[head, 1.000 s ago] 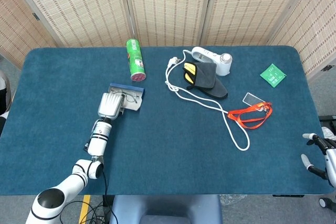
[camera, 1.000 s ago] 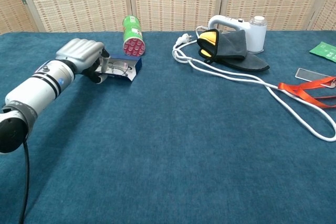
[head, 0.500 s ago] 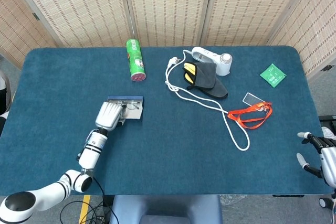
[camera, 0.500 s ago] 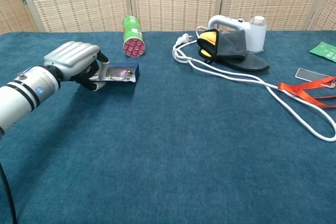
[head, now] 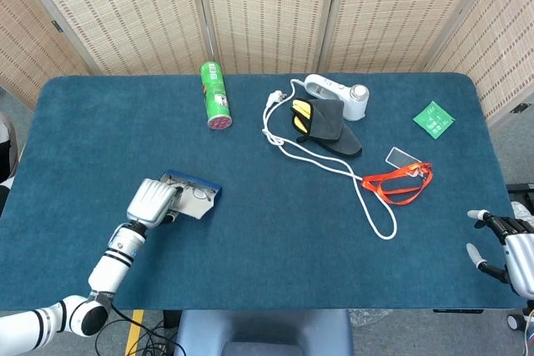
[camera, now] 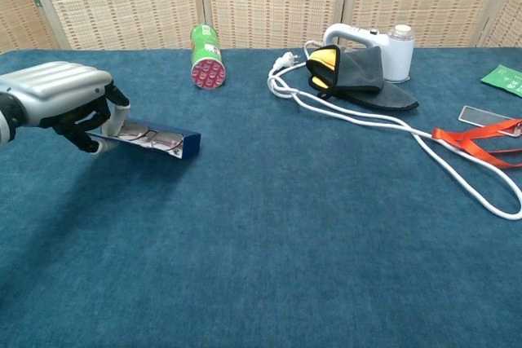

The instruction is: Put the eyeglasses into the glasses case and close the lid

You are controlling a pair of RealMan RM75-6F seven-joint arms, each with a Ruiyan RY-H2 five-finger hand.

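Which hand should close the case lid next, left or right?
Left. The left hand already grips the open glasses case with the eyeglasses inside. The right hand hovers at the right table edge, holding nothing.

- Both views: bright, even, diffuse light from overhead; colours render true and no glare appears on the blue surface [head: 275,223].
- Chest view: a soft shadow lies on the surface beneath and in front of the left hand [camera: 61,99] and its fingers [camera: 81,124].
- Focus is sharp throughout; no motion blur.
- Head view: the surface's edges bow slightly from lens distortion.
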